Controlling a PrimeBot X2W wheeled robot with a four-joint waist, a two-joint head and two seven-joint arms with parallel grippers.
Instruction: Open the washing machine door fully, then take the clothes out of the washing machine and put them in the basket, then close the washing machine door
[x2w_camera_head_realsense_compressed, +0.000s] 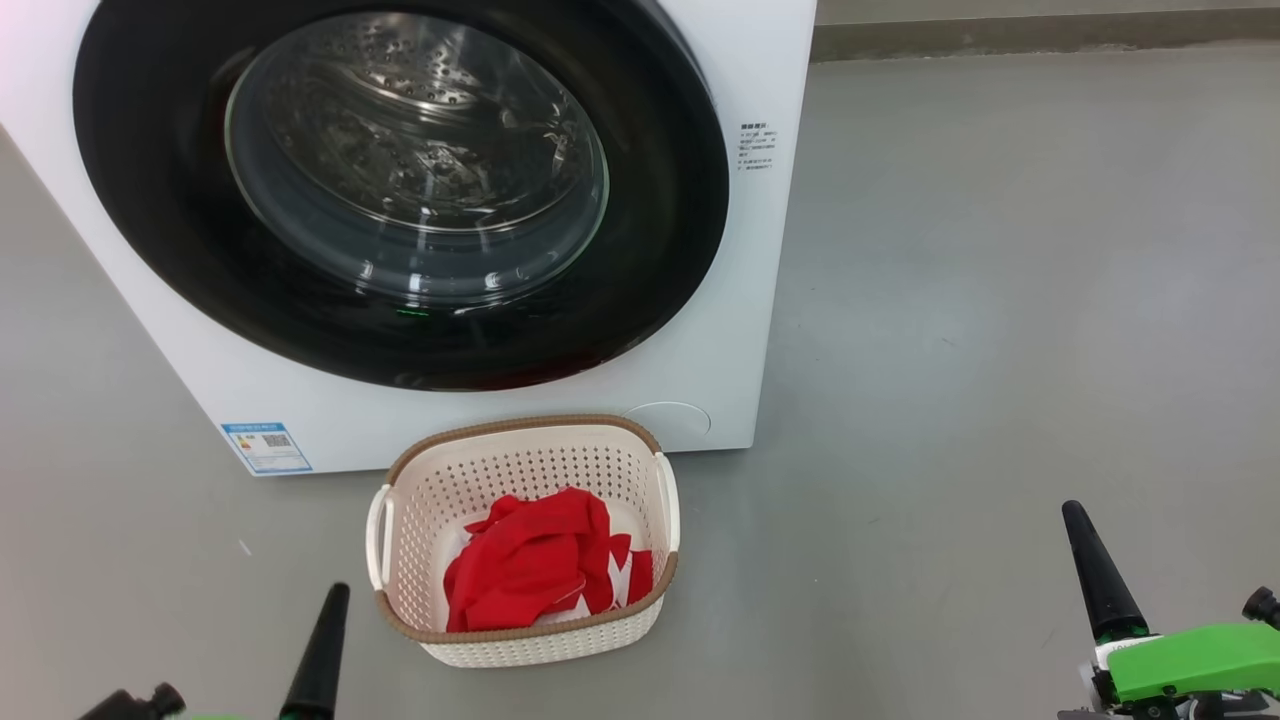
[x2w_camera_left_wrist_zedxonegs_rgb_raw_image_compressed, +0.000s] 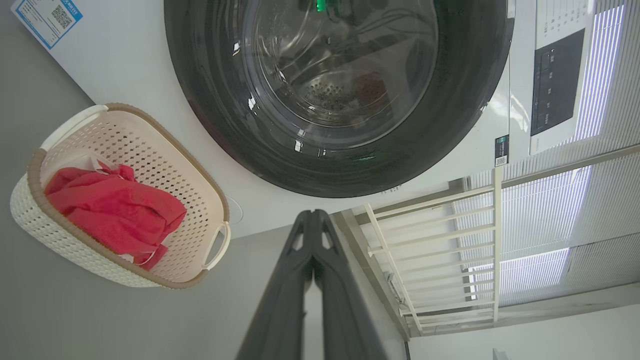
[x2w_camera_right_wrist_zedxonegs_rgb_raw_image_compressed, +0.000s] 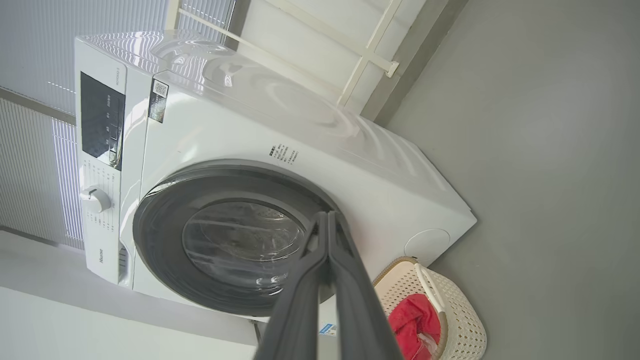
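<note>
The washing machine (x2w_camera_head_realsense_compressed: 745, 300) is the biggest thing I have in front of me, a white box standing on the grey floor (x2w_camera_head_realsense_compressed: 1000, 300) close to its far edge, where the floor meets the wall. The washing machine door (x2w_camera_head_realsense_compressed: 660, 250) lies flat against the front, its black rim unbroken all the way round, so I read it as closed. Through the glass I see the steel drum; it looks empty to me, though reflections muddy the window and a faint reddish patch in the left wrist view may be only glare.

The basket (x2w_camera_head_realsense_compressed: 520, 650) sits on the floor just in front of the machine, below the door's lower edge and nearer to me. The clothes (x2w_camera_head_realsense_compressed: 530, 570) are inside it, a red heap with white showing at one side.

My left gripper (x2w_camera_head_realsense_compressed: 338, 595) is low at the near edge of the floor, left of the basket, fingers pressed together on nothing. My right gripper (x2w_camera_head_realsense_compressed: 1072, 512) is well off to the right, also closed and empty.
</note>
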